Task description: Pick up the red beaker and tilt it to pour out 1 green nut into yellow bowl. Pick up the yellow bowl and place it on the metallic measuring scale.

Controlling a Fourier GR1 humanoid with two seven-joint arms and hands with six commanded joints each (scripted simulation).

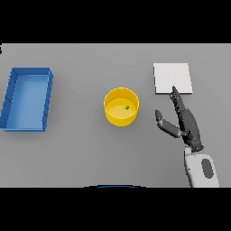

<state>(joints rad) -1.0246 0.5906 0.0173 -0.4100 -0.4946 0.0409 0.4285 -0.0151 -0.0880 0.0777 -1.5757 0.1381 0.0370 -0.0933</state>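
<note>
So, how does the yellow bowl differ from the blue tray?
The bowl is round and yellow; the tray is rectangular and blue. The bowl holds a small green nut; nothing shows in the tray. The bowl stands mid-table, the tray far to its left and larger. Both are open-topped and rest on the table.

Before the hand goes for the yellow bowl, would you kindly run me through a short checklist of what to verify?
1. Green nut inside the yellow bowl: ok.
2. Bowl upright on the grey table: ok.
3. Right hand open, fingers straight, holding nothing: ok.
4. Metallic measuring scale top free of objects: ok.
5. Bowl standing apart from the blue tray: ok.
6. Red beaker and left hand: cannot tell, neither is in view.
</note>
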